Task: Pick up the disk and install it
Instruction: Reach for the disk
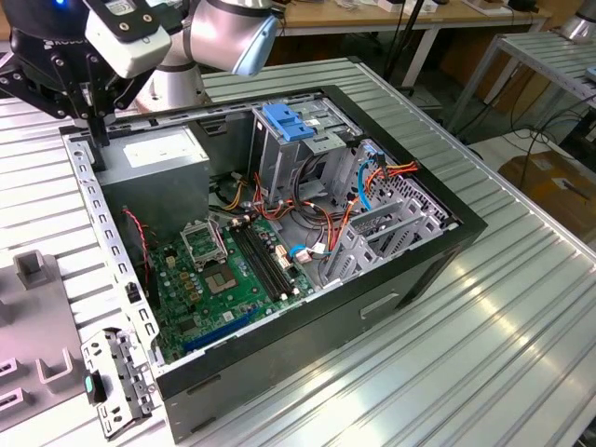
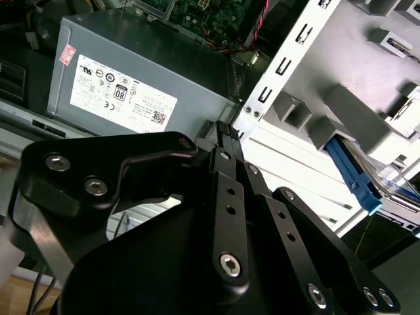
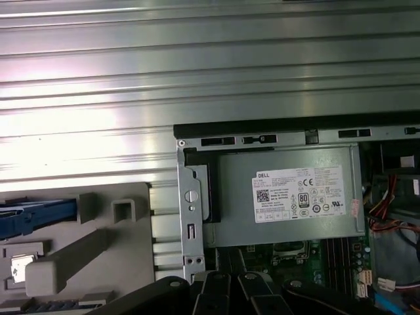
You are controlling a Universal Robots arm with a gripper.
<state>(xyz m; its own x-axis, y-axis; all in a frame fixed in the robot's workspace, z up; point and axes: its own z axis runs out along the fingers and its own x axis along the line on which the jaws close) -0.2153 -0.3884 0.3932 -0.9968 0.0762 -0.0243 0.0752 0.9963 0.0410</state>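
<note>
Closed gripper hangs over the open computer's far corner.
Nearest, a grey holder [image 1: 47, 321] lies on the ribbed table [image 1: 466, 372] beside the computer case [image 1: 307, 321]. In the first wrist view the disk [image 3: 36, 216] sits on that holder, blue rail showing. Farther back, the gripper [image 1: 99, 130], fingers together and empty, hovers by the power supply [image 1: 154, 158].

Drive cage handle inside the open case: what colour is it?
Blue plastic handle atop the tall grey metal cage, clearest in the exterior view.
</note>
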